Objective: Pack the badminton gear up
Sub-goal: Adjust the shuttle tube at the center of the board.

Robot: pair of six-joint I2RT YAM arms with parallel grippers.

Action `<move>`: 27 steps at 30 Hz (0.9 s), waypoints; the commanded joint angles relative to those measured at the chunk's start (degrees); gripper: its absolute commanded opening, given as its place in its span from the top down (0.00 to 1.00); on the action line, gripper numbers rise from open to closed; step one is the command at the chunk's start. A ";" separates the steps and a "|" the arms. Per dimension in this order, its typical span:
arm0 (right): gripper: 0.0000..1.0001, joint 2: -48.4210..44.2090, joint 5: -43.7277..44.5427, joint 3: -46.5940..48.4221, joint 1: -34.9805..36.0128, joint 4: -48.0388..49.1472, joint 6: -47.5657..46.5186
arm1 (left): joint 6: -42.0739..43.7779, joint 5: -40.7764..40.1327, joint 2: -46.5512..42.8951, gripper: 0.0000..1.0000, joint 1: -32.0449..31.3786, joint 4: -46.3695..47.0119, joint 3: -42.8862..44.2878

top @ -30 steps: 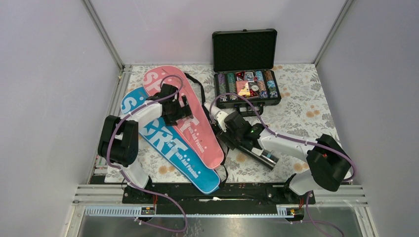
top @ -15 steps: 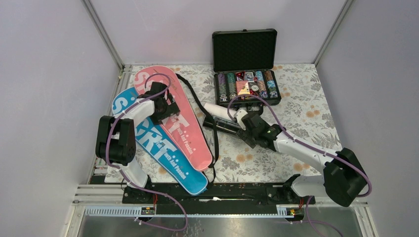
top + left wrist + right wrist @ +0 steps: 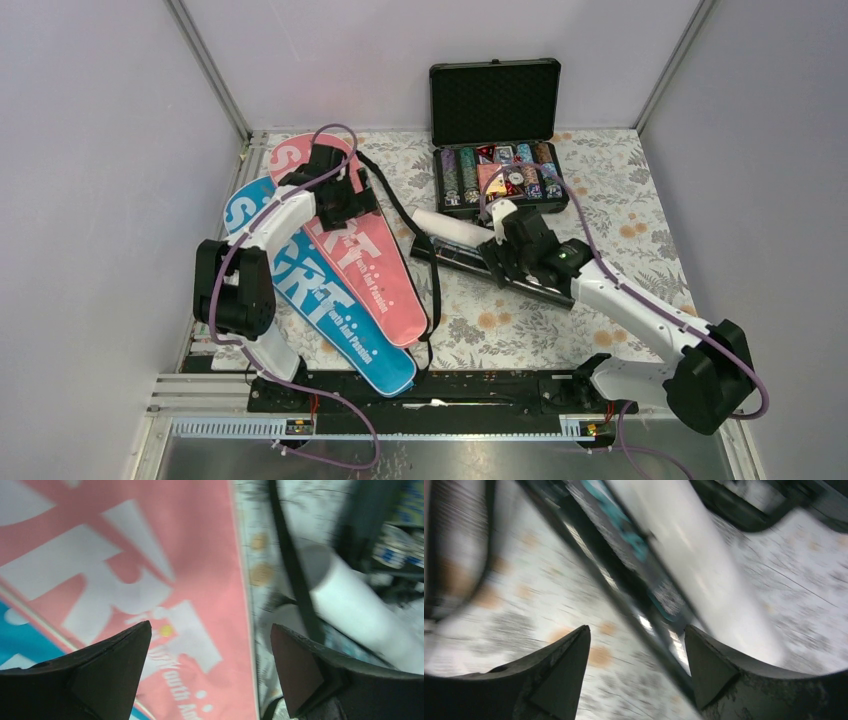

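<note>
Blue SPORT cover (image 3: 330,315): lying flat at the near left of the floral table (image 3: 620,220), narrow end pointing toward the arm bases; nothing is gripping it.
Pink SPORT cover (image 3: 385,280): lying just right of the blue one and touching it along one edge, with a black strap (image 3: 400,215) trailing round its right side.
Dark tube (image 3: 452,257): lying loose at mid-table, right of the strap.
White tube (image 3: 445,226): resting against the dark tube's far side.
Right gripper (image 3: 636,637): hovering over both tubes with fingers spread. Bare table is showing beside one finger, so nothing seems clamped, though blur is hiding detail.
Left gripper (image 3: 210,635): hanging wide open and empty over the pink cover's far half.
Poker chip case (image 3: 495,100): standing open at the far edge, outside this job.
Progress: seemingly unfinished, with both tubes sitting unpacked. No racket or shuttlecock is showing, and whether any are inside the covers cannot be told.
</note>
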 commanded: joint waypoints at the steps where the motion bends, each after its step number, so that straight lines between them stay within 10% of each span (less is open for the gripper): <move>1: 0.26 -3.09 -20.40 2.56 0.14 10.09 22.79 | 1.87 5.82 -4.96 0.02 -2.11 1.25 4.35; 11: 0.36 6.14 -9.55 -1.70 12.51 28.67 42.29 | 10.40 -3.11 -17.54 0.01 -1.77 -8.38 3.55; 23: 0.34 23.39 0.85 2.91 14.88 31.48 39.41 | 10.20 -5.73 -34.93 0.01 3.37 -10.12 -10.47; 27: 0.52 25.34 -8.93 3.78 15.08 37.15 35.00 | 10.77 -1.51 -35.33 0.01 6.24 -10.27 -12.07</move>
